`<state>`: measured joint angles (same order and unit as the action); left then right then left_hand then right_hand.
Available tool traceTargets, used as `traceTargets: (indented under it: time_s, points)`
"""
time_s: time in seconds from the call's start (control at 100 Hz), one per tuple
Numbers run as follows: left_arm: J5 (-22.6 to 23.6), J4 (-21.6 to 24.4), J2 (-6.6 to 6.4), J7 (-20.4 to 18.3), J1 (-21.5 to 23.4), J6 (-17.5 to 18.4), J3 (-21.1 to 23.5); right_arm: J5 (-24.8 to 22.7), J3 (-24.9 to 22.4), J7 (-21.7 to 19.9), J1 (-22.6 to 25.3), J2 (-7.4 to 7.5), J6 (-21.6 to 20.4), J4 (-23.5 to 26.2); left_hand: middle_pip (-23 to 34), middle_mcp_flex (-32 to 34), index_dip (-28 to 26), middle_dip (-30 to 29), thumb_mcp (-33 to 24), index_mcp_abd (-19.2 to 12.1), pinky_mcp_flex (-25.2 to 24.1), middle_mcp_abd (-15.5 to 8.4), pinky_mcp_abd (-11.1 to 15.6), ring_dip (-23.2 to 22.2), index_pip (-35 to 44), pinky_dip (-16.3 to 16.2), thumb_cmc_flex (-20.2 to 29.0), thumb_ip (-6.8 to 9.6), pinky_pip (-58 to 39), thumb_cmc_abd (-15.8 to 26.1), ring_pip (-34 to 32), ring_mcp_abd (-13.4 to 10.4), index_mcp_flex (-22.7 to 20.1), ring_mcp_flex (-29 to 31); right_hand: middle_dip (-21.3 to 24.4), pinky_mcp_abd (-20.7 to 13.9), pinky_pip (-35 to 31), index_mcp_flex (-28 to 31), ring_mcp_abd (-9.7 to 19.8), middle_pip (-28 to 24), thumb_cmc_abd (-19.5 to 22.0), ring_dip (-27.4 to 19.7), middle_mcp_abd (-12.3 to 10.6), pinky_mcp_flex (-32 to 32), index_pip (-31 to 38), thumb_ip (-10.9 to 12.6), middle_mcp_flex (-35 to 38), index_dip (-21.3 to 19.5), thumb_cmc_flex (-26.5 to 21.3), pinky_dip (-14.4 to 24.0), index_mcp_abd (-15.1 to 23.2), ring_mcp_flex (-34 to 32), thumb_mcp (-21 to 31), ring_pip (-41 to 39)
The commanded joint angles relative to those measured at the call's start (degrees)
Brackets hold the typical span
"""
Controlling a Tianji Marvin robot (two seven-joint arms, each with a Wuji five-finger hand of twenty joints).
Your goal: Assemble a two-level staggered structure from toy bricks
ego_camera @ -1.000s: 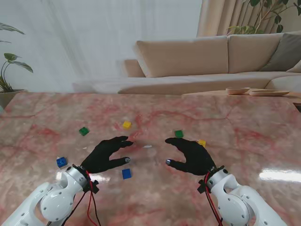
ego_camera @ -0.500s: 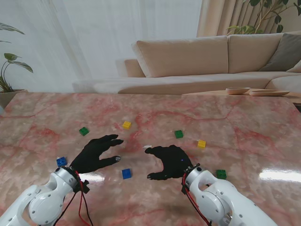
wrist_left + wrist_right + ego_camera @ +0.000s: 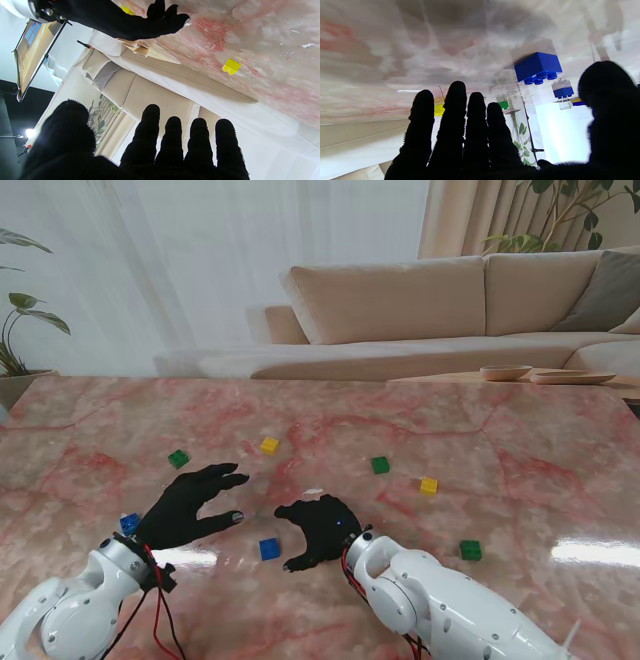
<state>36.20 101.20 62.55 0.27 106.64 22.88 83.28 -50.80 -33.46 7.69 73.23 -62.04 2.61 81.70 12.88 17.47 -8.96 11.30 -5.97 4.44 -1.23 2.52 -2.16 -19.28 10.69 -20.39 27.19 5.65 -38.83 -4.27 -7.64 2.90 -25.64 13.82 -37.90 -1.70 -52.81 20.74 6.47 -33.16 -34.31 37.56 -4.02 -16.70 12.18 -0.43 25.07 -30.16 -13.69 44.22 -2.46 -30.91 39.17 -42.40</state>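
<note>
**No bricks joined yet**

Bricks lie scattered, well apart, none stacked. Right hand point(image 3: 318, 528), fingers spread and empty, hovers just right of the near blue brick point(image 3: 268, 548). Left hand point(image 3: 187, 505) likewise spread, empty. Both levels remain unbuilt.

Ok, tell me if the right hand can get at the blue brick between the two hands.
Probably yes. The right hand is open, holds nothing, and sits just right of the blue brick. Only bare table shows between thumb and brick.
</note>
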Motion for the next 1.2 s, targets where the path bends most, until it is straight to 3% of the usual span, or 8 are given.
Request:
traceTargets:
  time_s: [0.0, 0.16, 0.41, 0.55, 0.64, 0.82, 0.93, 1.19]
  points:
    - [0.14, 0.18, -0.13, 0.1, 0.68, 0.21, 0.02, 0.29, 0.81, -0.5, -0.62, -1.67, 0.49, -1.24, -0.67, 1.91, -0.12, 0.45, -0.77, 0.94, -0.67, -0.19, 0.36, -0.28, -0.23, 0.5, -2.69, -1.58, -0.69, 0.76, -0.2, -0.01, -0.79, 0.74, -1.28, -1.12, -1.99, -2.34, 1.8, -1.25, -1.59, 0.94, -1.61, 0.66, 1.52, -2.56, -1.65, -1.51, -0.13, 1.43, -1.43, 2.26, -0.01, -1.11]
    - [0.29, -0.1, -0.18, 0.0, 0.52, 0.61, -0.01, 2.16, 5.81, 1.88, -4.06, -3.5, 1.84, -5.04, -0.68, 1.83, -0.08, 0.46, -0.75, 0.95, -0.7, -0.13, 0.47, -0.25, -0.33, 0.5, -2.63, -1.6, -0.68, 0.8, -0.2, -0.14, -0.67, 0.68, -2.68, -1.33, -5.84, -1.73, 1.99, -3.99, -1.28, 0.9, -2.41, 0.41, 6.56, -2.99, -0.74, -7.43, -0.46, 3.03, -0.03, 1.69, -0.77, -2.74]
    - [0.61, -0.25, -0.13, 0.44, 0.52, 0.71, -0.01, 2.74, 9.46, 5.19, -6.23, -5.28, 3.02, -9.03, -0.65, 1.88, -0.06, 0.47, -0.8, 1.02, -0.83, -0.12, 0.39, -0.19, -0.34, 0.53, -2.54, -1.61, -0.61, 0.71, -0.18, -0.16, -0.84, 0.63, -6.35, -2.25, -15.2, 3.9, 3.2, -9.83, -0.59, 3.59, -5.73, -1.98, 21.12, -3.83, 4.5, -23.47, -5.06, 7.46, 8.61, -2.46, -3.69, -9.06]
    - [0.73, -0.15, -0.19, 0.22, 0.64, 0.58, -0.01, 3.43, 9.89, 4.87, -6.41, -5.58, 4.13, -9.68, -0.74, 1.79, -0.06, 0.43, -0.89, 0.92, -0.98, -0.16, 0.4, -0.13, -0.34, 0.62, -2.45, -1.62, -0.42, 0.63, -0.12, -0.24, -0.86, 0.57, -8.11, -1.27, -18.59, 10.24, 3.61, -12.36, -0.3, 5.3, -7.38, -5.77, 29.46, -4.49, 13.07, -27.16, -9.35, 7.68, 13.63, -8.92, -4.95, -12.56]
    - [0.81, -0.13, -0.25, -0.05, 0.65, 0.58, 0.0, 3.97, 9.69, 5.26, -6.29, -5.82, 4.07, -10.15, -0.75, 1.76, -0.07, 0.42, -0.92, 0.89, -1.02, -0.16, 0.41, -0.09, -0.32, 0.66, -2.37, -1.65, -0.34, 0.6, -0.04, -0.38, -0.82, 0.51, -9.17, -0.84, -21.16, 15.41, 3.9, -13.48, -0.58, 6.73, -8.41, -8.13, 33.32, -4.52, 19.37, -27.25, -12.72, 8.13, 16.15, -13.35, -4.47, -15.03]
    - [0.71, -0.17, -0.21, 0.11, 0.65, 0.43, -0.22, 4.46, 9.55, 6.19, -6.3, -6.16, 3.46, -11.02, -0.79, 1.7, -0.09, 0.4, -1.03, 0.88, -1.05, -0.2, 0.46, -0.03, -0.31, 0.72, -2.28, -1.7, -0.24, 0.57, 0.04, -0.48, -0.76, 0.46, -13.5, -0.61, -23.62, 19.07, 3.85, -11.64, -0.56, 8.47, -8.83, -10.19, 41.02, -13.01, 27.01, -16.28, -17.68, 8.73, 21.51, -18.12, 2.89, -15.92]
    - [0.72, -0.09, -0.2, 0.14, 0.76, 0.21, -0.27, 4.02, 9.45, 7.49, -6.3, -6.31, 3.57, -11.63, -0.81, 1.65, -0.09, 0.39, -1.08, 0.93, -1.04, -0.22, 0.46, -0.02, -0.31, 0.74, -2.24, -1.74, -0.21, 0.6, 0.06, -0.47, -0.73, 0.48, -15.71, -0.56, -24.39, 21.76, 3.66, -10.06, -2.29, 8.53, -8.79, -11.02, 41.49, -14.24, 30.26, -14.23, -17.03, 8.99, 22.19, -19.93, 10.85, -16.07]
    - [0.65, 0.01, -0.23, -0.09, 0.79, 0.04, -0.24, 1.83, 5.32, 7.73, -4.7, -5.16, 7.46, -9.69, -0.77, 1.7, -0.09, 0.4, -1.12, 0.97, -1.07, -0.2, 0.45, -0.03, -0.31, 0.83, -2.15, -1.84, -0.04, 0.7, 0.05, -0.4, -0.77, 0.49, -16.01, -0.67, -24.89, 21.92, 3.6, -9.83, -2.42, 8.69, -8.57, -10.99, 41.53, -14.29, 30.34, -14.02, -16.65, 9.21, 21.97, -19.93, 11.93, -16.28]
